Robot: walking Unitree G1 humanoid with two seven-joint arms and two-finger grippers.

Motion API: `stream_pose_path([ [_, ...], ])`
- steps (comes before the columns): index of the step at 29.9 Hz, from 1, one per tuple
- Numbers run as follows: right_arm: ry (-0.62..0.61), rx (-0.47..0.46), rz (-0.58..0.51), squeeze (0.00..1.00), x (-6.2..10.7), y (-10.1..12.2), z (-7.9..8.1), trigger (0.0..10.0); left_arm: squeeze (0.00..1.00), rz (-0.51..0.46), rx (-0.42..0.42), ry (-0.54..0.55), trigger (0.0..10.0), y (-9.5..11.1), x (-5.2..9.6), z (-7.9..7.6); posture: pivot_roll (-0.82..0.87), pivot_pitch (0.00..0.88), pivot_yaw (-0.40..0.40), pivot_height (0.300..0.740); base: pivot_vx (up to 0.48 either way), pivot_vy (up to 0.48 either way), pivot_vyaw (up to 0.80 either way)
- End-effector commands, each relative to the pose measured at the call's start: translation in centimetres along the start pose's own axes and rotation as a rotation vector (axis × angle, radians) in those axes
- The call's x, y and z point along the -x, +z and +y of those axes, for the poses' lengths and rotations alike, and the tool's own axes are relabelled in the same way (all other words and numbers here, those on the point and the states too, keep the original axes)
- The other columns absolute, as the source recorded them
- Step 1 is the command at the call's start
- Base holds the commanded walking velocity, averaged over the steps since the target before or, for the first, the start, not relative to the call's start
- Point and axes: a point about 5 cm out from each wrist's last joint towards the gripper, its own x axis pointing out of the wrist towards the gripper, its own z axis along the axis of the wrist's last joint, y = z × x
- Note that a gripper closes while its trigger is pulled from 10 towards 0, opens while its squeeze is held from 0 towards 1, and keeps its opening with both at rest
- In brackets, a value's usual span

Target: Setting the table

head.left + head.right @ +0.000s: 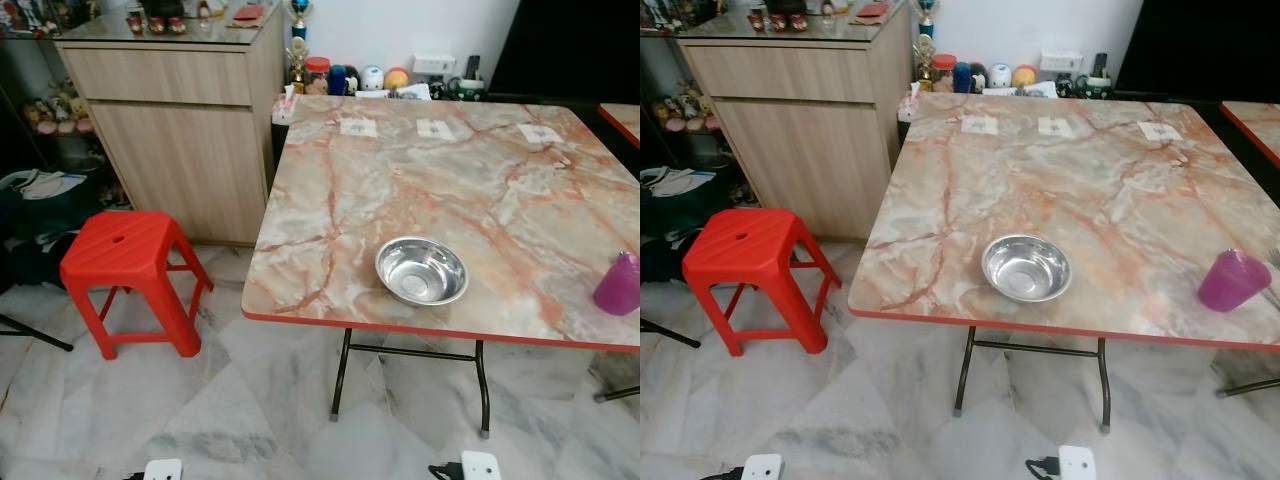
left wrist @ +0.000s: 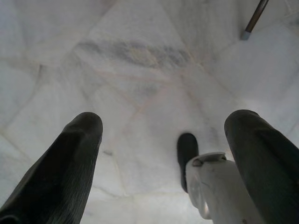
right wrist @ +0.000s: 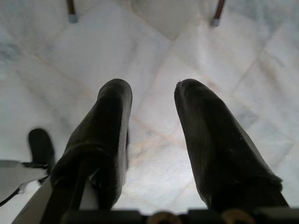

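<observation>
A few things so far on the marble-pattern folding table (image 1: 430, 190): a stainless steel bowl (image 1: 421, 270) near the front edge, and a purple plastic cup (image 1: 1233, 280) and some metal cutlery off toward the right edge, so I'd say setting the table has barely got going, with plates and more cutlery presumably to come. Both arms hang idle, well below and in front of the tabletop. The left gripper (image 2: 163, 154) has its fingers spread wide with nothing between them, pointing down at the white marble floor (image 2: 140, 56), and the right gripper (image 3: 153, 135) is also released and empty, over the same floor with the table legs (image 3: 217, 13) ahead of it. The bowl sits upright, mouth up, up and forward of both grippers; being round, it has no real long axis. The cup stands upright. A red plastic stool (image 1: 130, 270) stands off to the left, beside a wooden cabinet (image 1: 170, 120).
</observation>
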Motion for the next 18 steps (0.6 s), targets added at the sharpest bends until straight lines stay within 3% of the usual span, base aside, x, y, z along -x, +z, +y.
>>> stream_pose_path([
  [1, -0.012, -0.030, -0.037, 0.00, 0.0, 0.5, 0.0, 10.0, 0.00, 0.029, 0.000, 0.011, 10.0, -0.8, 0.3, 0.3, 0.03, 0.076, -0.023, 0.740, 0.000, 0.000, 0.00],
  [11, -0.079, -0.150, -0.334, 0.00, 0.2, 4.9, -1.1, 10.0, 0.00, 0.027, 0.006, 0.012, 10.0, -0.8, 0.2, 0.2, 0.02, 0.078, -0.037, 0.740, 0.000, 0.000, 0.00],
  [15, -0.121, -0.176, -0.545, 0.00, 1.7, 6.7, -1.9, 10.0, 0.00, 0.026, 0.007, 0.013, 10.0, -0.8, 0.2, 0.2, 0.01, 0.080, -0.040, 0.740, 0.000, 0.000, 0.00],
  [18, -0.125, -0.162, -0.614, 0.00, 2.9, 7.0, -1.9, 10.0, 0.00, 0.025, 0.008, 0.013, 10.0, -0.8, 0.2, 0.2, 0.01, 0.082, -0.044, 0.740, 0.000, 0.000, 0.00],
])
